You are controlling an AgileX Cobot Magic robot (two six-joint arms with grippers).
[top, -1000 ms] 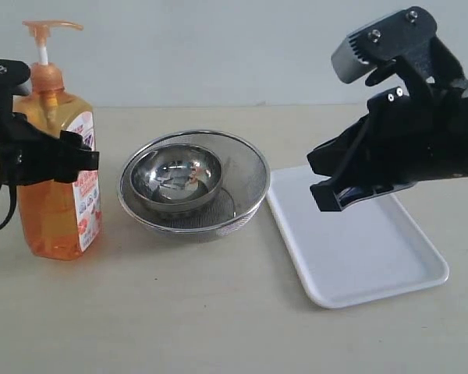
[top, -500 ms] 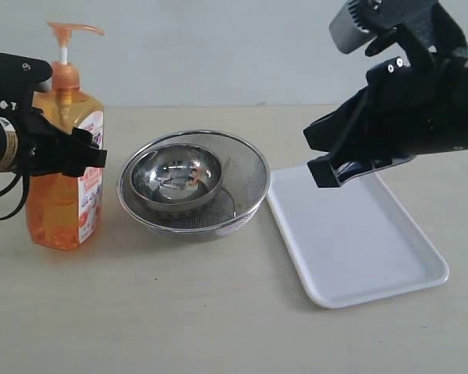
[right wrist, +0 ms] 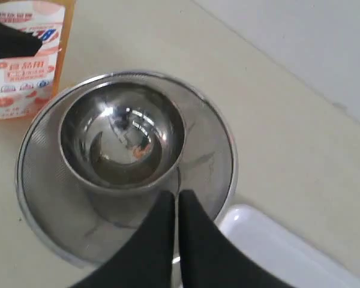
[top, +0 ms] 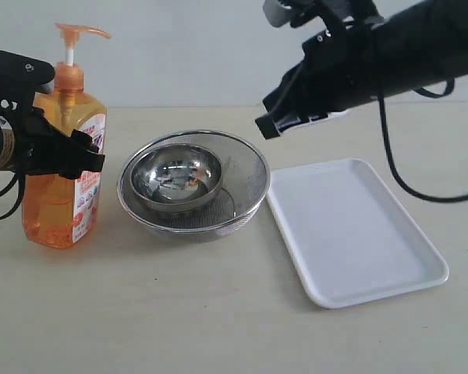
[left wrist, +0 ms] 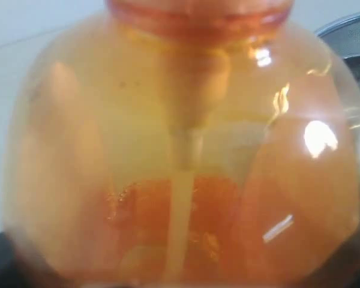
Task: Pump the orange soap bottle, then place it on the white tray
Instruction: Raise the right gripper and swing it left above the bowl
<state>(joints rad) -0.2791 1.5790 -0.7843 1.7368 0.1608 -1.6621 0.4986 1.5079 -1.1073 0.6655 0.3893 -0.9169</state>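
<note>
Left claw (top: 72, 156) horizontally grips orange bottle (top: 56, 212)

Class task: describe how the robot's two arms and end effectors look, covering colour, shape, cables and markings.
Both are matt black and angular. The left end effector carries small silver screws and a tan band, with a thin black cable looping below. The right end effector tapers to two narrow black blades; a black cable hangs from its arm.
</note>
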